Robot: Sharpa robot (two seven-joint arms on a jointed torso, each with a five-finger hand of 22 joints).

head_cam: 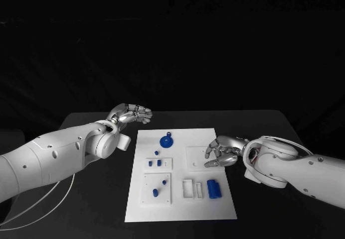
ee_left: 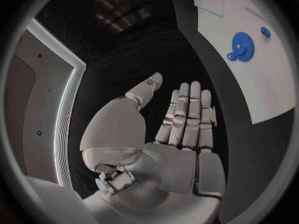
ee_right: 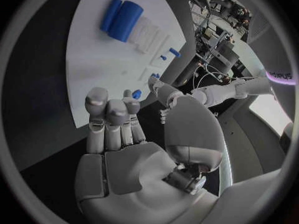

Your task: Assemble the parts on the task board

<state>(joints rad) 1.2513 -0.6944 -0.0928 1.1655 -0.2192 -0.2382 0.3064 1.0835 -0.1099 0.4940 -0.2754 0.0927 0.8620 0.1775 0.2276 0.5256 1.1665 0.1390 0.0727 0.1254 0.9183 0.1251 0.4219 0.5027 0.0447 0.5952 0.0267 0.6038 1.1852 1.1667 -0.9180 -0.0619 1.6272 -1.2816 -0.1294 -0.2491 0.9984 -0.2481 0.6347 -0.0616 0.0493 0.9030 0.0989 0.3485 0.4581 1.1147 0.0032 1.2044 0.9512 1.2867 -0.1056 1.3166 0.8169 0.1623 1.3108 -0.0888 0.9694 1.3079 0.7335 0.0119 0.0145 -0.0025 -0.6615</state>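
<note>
Currently, the silver left hand [head_cam: 130, 114] is seen upper left of centre in the head view, off the far-left corner of the white rectangular task board [head_cam: 180, 209], over the black table [head_cam: 86, 124]. Nothing is held; in the left wrist view its fingers [ee_left: 187, 115] are stretched out straight and close together, thumb apart.

On the board, left to right: two small blue pegs [head_cam: 153, 163] are seated in a raised white block left of centre, two more blue pieces [head_cam: 158, 188] in the white block below it. A blue round gear with a small knob [head_cam: 166, 143] lies near the top of the board. A blue cylinder-shaped part [head_cam: 213, 188] lies lower right, beside white slotted holders [head_cam: 193, 189].

The silver right hand [head_cam: 223, 152] is held at the board's right edge, over a raised white square [head_cam: 197, 154]. Its fingers are curled inward; nothing is seen gripped, and the hand is clear of the board.
</note>
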